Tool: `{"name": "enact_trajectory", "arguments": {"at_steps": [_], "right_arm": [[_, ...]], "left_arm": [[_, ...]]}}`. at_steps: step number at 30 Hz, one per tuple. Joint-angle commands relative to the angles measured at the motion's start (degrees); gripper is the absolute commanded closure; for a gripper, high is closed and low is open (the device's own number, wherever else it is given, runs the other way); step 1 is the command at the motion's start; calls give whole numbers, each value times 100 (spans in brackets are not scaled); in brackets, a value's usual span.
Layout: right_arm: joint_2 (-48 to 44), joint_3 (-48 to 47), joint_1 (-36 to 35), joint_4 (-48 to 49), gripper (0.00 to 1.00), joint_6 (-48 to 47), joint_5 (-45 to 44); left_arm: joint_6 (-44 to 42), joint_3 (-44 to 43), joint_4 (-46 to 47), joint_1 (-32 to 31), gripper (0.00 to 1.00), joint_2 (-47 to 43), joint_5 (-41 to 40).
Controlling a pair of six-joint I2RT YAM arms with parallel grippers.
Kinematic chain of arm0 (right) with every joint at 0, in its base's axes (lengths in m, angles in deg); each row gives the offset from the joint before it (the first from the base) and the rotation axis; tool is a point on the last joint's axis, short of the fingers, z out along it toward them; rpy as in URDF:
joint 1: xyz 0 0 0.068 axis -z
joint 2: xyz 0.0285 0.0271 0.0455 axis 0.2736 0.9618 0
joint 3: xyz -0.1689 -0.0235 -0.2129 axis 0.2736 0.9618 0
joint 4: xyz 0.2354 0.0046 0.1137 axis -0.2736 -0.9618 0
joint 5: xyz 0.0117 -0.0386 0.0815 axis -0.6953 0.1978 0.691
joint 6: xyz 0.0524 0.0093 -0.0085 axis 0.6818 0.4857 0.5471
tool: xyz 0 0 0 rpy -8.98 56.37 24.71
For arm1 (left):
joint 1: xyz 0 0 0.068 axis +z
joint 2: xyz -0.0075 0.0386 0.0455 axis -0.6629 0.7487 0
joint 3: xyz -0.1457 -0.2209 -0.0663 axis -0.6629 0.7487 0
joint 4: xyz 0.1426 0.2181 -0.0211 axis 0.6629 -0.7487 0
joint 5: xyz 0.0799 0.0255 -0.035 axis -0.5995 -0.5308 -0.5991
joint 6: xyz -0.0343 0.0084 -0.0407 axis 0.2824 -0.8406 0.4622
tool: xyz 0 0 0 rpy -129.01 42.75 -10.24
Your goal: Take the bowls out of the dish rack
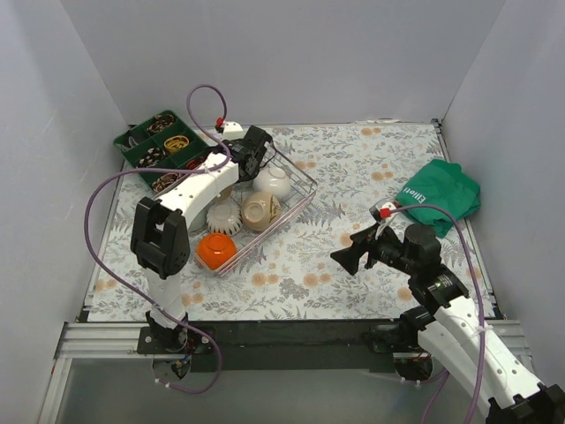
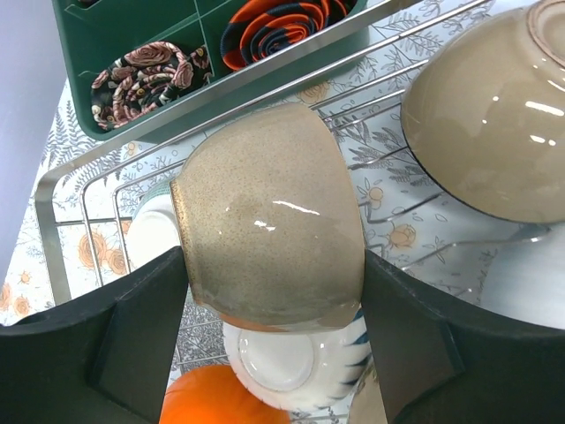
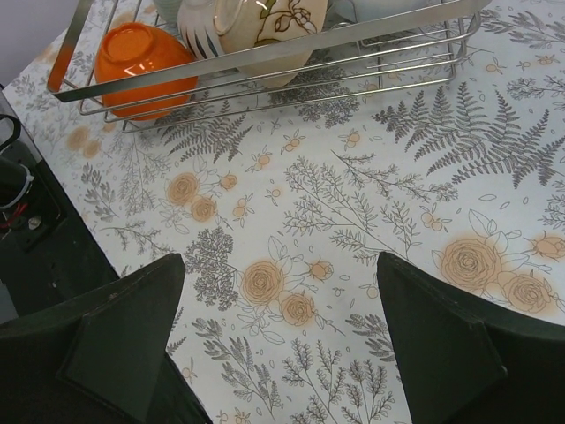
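Observation:
The silver wire dish rack (image 1: pixel 296 196) stands on the floral cloth left of centre. In it are an orange bowl (image 1: pixel 215 251), a white ribbed bowl (image 1: pixel 224 215), a beige patterned bowl (image 1: pixel 261 211) and a white bowl (image 1: pixel 274 182). My left gripper (image 1: pixel 252 152) is over the rack's far end. In the left wrist view it (image 2: pixel 274 274) is shut on a speckled beige bowl (image 2: pixel 265 212), held above the rack wires (image 2: pixel 79 190). My right gripper (image 1: pixel 353 256) is open and empty over the bare cloth, right of the rack (image 3: pixel 265 57).
A green compartment tray (image 1: pixel 163 146) of small items sits just behind the rack. A green cloth (image 1: pixel 441 194) lies at the right edge. In the left wrist view a large tan bowl (image 2: pixel 494 115) is right of the held bowl; a blue-striped white bowl (image 2: pixel 291 353) is below it.

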Motion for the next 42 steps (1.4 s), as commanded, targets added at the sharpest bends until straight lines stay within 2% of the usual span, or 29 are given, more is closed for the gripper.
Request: {"name": "enact_trajectory", "arguments": {"at_steps": [1, 8, 14, 17, 24, 29, 42], "right_arm": [[247, -273, -30, 609, 2, 60, 385], [959, -431, -39, 1558, 1, 437, 877], [1671, -598, -100, 2376, 1, 954, 982], [2049, -633, -162, 3078, 3, 1210, 1123], [2988, -809, -285, 4528, 5, 1851, 1159], [3552, -1090, -285, 5004, 7, 2256, 939], [5318, -1898, -285, 6499, 15, 3276, 1018]], "left_arm": [[-323, 182, 423, 44, 99, -834, 103], [-727, 797, 1196, 246, 100, -1660, 920], [-1009, 965, 1575, 308, 100, -2196, 1526], [-1061, 991, 1663, 317, 100, -2381, 1834], [-1132, 1000, 1698, 308, 100, -2610, 2608], [-1149, 956, 1707, 299, 100, -2777, 3100], [-1563, 929, 2058, 159, 100, -3173, 5026]]}}
